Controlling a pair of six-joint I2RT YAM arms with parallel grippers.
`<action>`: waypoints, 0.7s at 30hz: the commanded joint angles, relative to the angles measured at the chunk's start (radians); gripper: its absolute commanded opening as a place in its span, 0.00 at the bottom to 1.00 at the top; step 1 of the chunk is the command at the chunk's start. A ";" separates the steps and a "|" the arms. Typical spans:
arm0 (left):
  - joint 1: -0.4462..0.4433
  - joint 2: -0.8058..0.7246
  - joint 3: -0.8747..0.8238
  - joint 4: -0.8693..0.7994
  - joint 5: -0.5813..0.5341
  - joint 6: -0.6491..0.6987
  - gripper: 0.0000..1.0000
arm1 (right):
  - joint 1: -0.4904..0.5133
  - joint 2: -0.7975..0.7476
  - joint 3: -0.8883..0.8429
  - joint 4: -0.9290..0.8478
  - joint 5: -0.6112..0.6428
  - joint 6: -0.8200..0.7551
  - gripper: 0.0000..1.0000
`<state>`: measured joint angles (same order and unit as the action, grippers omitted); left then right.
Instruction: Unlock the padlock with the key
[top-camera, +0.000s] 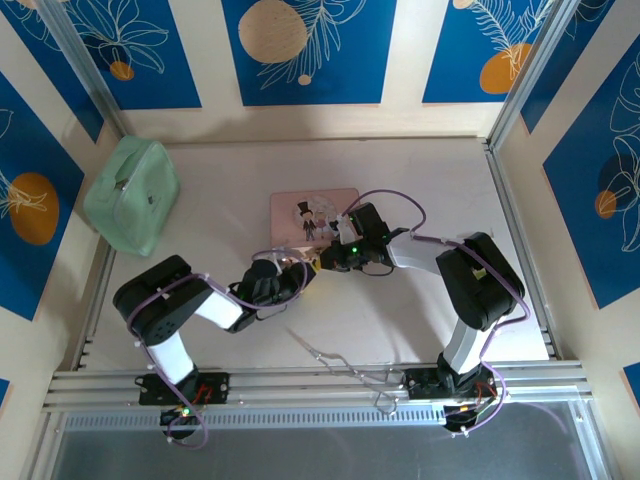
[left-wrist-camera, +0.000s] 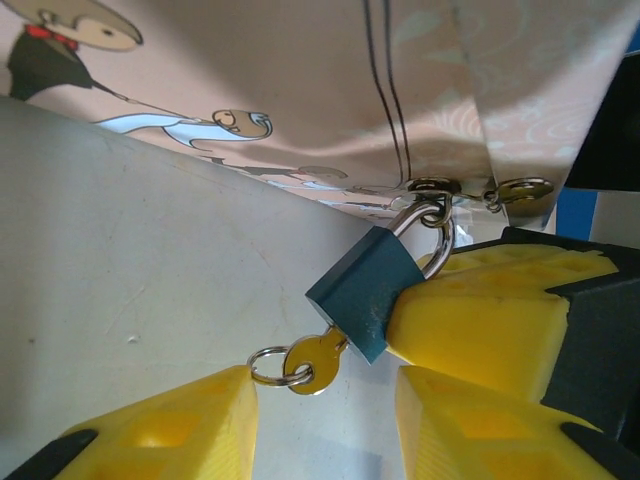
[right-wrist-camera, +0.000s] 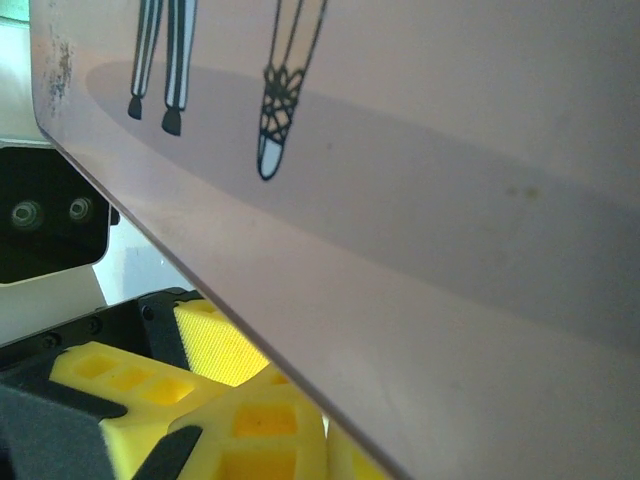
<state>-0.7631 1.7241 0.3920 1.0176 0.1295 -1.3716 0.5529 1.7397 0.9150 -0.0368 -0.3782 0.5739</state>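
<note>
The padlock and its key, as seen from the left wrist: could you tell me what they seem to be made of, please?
Padlock body: probably metal under a matte blue coating, scuffed along one edge. Shackle: bare silvery metal, polished, with bright reflections. Key: brass-like metal, golden and glossy.

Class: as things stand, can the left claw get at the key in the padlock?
Probably yes. The key hangs bare from the bottom of the padlock, just ahead of the gap between the open fingers of the left claw, with nothing between. The pink box sits behind the padlock.
</note>
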 joint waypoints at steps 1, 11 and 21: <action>0.005 0.003 0.037 0.132 0.013 -0.020 0.36 | 0.012 0.036 -0.017 -0.021 -0.070 0.045 0.01; 0.002 0.010 0.048 0.191 0.030 -0.038 0.23 | 0.012 0.042 -0.013 -0.024 -0.052 0.052 0.02; 0.003 0.012 0.040 0.196 0.024 -0.036 0.07 | 0.012 0.044 -0.008 -0.016 -0.044 0.067 0.05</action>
<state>-0.7567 1.7451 0.4011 1.0290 0.1223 -1.4090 0.5472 1.7508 0.9150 -0.0074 -0.3721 0.5930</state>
